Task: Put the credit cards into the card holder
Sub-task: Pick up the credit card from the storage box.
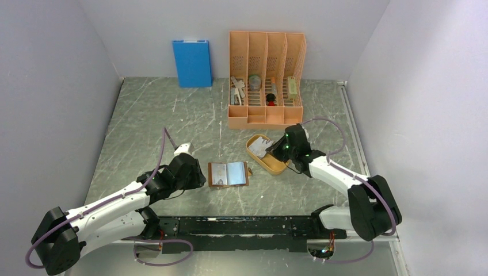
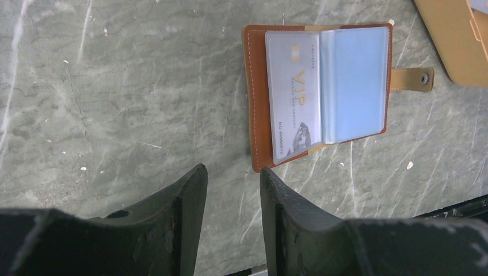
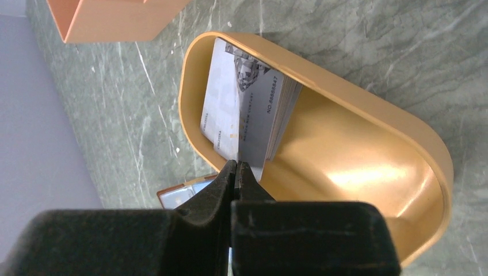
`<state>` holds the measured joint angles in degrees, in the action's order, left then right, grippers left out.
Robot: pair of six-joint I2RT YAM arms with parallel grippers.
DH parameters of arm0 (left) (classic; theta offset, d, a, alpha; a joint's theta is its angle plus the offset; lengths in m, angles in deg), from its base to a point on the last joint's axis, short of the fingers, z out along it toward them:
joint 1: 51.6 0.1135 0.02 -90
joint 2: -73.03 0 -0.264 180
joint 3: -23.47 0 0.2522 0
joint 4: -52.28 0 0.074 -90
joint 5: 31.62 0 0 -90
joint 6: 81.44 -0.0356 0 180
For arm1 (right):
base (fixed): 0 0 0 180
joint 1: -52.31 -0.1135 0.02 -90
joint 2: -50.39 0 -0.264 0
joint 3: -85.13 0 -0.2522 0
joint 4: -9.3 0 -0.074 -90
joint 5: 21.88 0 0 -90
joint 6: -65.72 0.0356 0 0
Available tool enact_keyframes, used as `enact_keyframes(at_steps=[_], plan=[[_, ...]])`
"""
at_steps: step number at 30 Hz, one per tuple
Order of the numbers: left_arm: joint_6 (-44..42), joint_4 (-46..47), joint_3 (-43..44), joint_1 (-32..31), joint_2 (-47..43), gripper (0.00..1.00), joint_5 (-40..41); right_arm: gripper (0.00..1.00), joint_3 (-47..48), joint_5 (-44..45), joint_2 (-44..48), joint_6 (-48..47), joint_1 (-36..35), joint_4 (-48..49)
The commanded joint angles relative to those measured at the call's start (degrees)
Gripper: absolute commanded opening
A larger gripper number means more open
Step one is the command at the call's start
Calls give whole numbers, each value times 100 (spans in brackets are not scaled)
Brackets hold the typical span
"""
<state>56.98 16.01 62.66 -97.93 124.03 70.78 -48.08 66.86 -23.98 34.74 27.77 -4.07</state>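
The silvery card (image 2: 293,95) in the left sleeve of the open card holder (image 2: 256,103) carries "VIP" in large gold letters. Under that runs a line of fine print too small to read, and along one edge a serial beginning "NO.8888". The top card (image 3: 256,115) in the orange tray (image 3: 357,167) shows a similar serial, apparently "NO.88888", with the last digits unclear.
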Motion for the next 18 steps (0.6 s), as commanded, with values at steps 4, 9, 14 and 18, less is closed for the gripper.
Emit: enact_keyframes(at_steps=[4, 9, 14, 18], plan=[[-111, -69, 349, 27, 21, 44, 168, 0, 500, 226, 431, 304, 20, -1073], [-196, -200, 586, 23, 37, 44, 360, 0, 803, 161, 604, 583, 27, -1500], [-251, -451, 838, 25, -67, 44, 545, 0, 1067, -510, 941, 977, 109, -1822], [-227, -683, 1010, 25, -344, 44, 650, 0, 1111, -2035, 1082, 1213, 396, -1561]])
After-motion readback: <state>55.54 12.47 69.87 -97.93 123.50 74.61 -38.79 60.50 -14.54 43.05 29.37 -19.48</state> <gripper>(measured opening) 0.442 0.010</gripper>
